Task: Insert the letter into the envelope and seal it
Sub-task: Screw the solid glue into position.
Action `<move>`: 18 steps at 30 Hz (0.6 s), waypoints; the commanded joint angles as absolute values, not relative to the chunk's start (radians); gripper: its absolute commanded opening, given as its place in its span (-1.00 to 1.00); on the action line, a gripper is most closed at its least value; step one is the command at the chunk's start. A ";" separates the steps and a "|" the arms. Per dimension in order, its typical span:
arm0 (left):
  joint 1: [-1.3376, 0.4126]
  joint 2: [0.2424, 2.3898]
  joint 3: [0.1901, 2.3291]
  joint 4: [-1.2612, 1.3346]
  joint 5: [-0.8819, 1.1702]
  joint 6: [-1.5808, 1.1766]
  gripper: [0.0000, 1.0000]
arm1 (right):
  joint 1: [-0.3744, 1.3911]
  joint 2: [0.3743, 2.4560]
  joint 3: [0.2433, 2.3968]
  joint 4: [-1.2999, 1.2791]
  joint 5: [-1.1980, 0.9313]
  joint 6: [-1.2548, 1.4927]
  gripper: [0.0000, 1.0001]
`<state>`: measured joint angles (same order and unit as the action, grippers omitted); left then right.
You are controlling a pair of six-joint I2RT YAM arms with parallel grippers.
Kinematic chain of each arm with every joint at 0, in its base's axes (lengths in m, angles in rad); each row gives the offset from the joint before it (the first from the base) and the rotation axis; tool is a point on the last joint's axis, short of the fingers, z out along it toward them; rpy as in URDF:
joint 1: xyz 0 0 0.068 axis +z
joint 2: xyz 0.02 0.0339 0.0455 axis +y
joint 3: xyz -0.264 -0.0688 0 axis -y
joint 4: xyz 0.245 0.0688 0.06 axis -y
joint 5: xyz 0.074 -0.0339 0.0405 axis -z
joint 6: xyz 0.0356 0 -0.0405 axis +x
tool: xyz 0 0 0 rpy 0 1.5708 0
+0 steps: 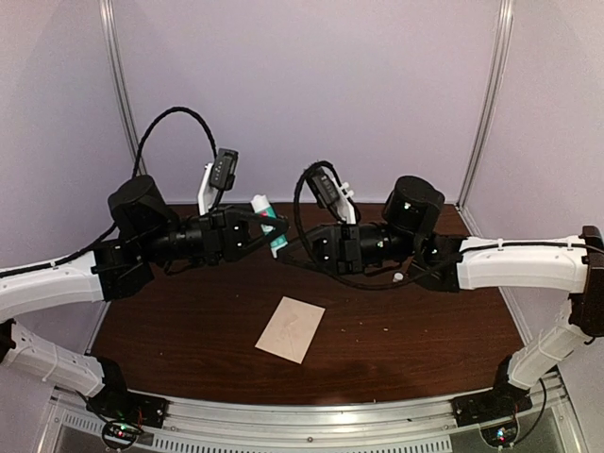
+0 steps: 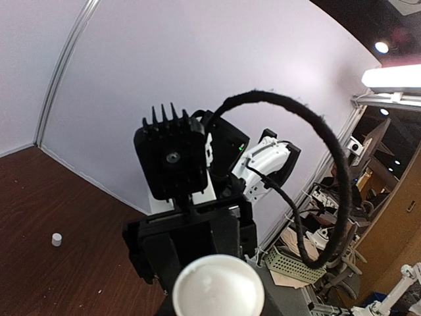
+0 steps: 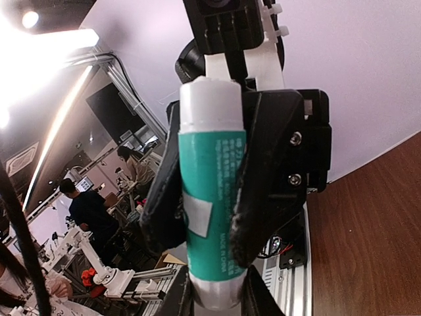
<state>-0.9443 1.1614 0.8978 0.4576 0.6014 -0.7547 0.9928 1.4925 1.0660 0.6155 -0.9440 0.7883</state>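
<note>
A teal and white glue stick (image 1: 269, 226) is held in the air above the back of the table, between both arms. My left gripper (image 1: 262, 231) is shut on its teal body; its black fingers (image 3: 266, 184) clamp the glue stick (image 3: 210, 197) in the right wrist view. My right gripper (image 3: 217, 296) closes on the stick's white lower end. In the left wrist view the stick's round white end (image 2: 218, 286) fills the bottom. The beige envelope (image 1: 291, 328) lies flat on the table, below and apart from both grippers. No separate letter shows.
A small white cap (image 1: 400, 277) lies on the brown table right of centre and also shows in the left wrist view (image 2: 57, 239). Pale walls stand behind and beside the table. A metal rail (image 1: 311, 420) runs along the near edge.
</note>
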 commanded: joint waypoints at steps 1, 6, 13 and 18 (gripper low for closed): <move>-0.951 1.149 0.930 0.340 0.488 -0.680 -1.00 | 0.986 1.490 1.161 0.366 -0.802 0.668 -0.87; -0.951 1.150 0.945 0.212 0.336 -0.669 -1.00 | 0.991 1.539 1.341 -0.088 -0.525 0.456 -0.96; -0.950 1.171 0.980 0.090 0.149 -0.731 -1.00 | 1.062 1.655 1.615 -0.472 -0.053 0.316 -0.96; -0.950 1.182 0.959 0.096 0.083 -0.821 -1.00 | 1.154 1.762 1.746 -0.582 0.242 0.304 -0.95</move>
<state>-0.9188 1.1652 0.9596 0.0929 0.1047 -0.7597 1.1038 1.6779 1.6543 -0.4644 -0.1398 0.3157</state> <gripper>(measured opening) 0.219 0.203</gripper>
